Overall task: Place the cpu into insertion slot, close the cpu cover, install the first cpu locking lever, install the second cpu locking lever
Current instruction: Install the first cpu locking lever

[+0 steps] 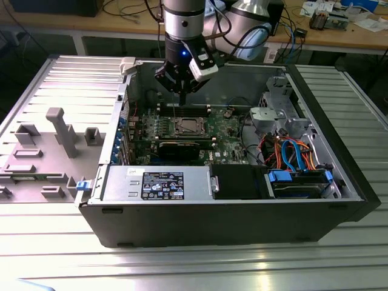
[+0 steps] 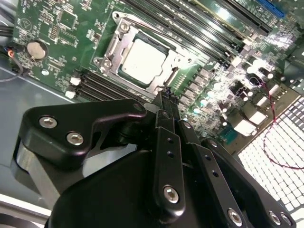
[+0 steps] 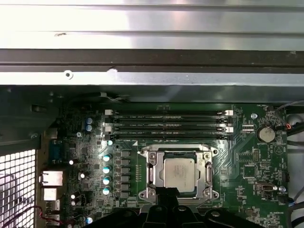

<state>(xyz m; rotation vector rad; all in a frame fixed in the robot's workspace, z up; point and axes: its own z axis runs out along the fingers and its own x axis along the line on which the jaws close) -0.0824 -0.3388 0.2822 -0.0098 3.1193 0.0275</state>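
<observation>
Cpu (image 2: 142, 61) is sitting flat in the board (image 2: 61, 28), looking light, stiff, fragile, so I'm judging its edges the only safe hold; gripper (image 2: 165, 97) is hovering pinched shut, empty.

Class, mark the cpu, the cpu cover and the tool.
cpu (image 3: 179, 172), first wrist view, centre of metal top.
cpu cover (image 3: 153, 175), first wrist view, side of frame.
tool (image 2: 166, 95), second wrist view, between its fingertips.

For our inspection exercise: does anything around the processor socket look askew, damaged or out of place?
Nothing stands out. The cpu sits square in the insertion slot, with the cpu cover lying flat around it; nothing looks bent or spilled.
</observation>
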